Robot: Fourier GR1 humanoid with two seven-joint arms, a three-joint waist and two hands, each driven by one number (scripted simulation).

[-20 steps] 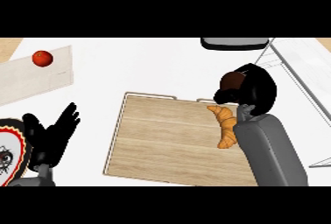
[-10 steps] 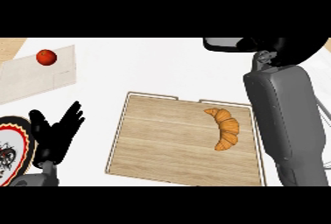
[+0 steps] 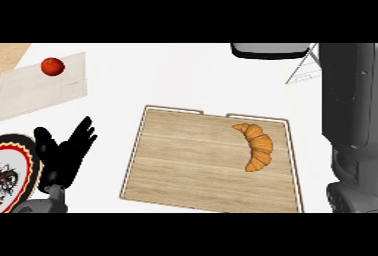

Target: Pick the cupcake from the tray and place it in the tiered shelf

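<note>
Resting at your lower left beside a patterned plate (image 3: pixel 11 172), the left hand (image 3: pixel 63 160) is open, fingers straight up, holding nothing. The wooden tray (image 3: pixel 184 160) carries a croissant (image 3: pixel 257 145). You cannot tell where the cupcake is. Your right forearm (image 3: pixel 351 125) runs up the right edge, its hand out of sight, beside the tiered shelf (image 3: pixel 269 50).

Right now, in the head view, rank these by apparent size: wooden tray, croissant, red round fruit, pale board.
Largest to smallest:
1. Light wooden rectangular tray
2. Pale beige flat board, partly cut off at the view's left edge, so it may be bigger than it looks
3. Golden-brown curved croissant
4. Small red round fruit
</note>
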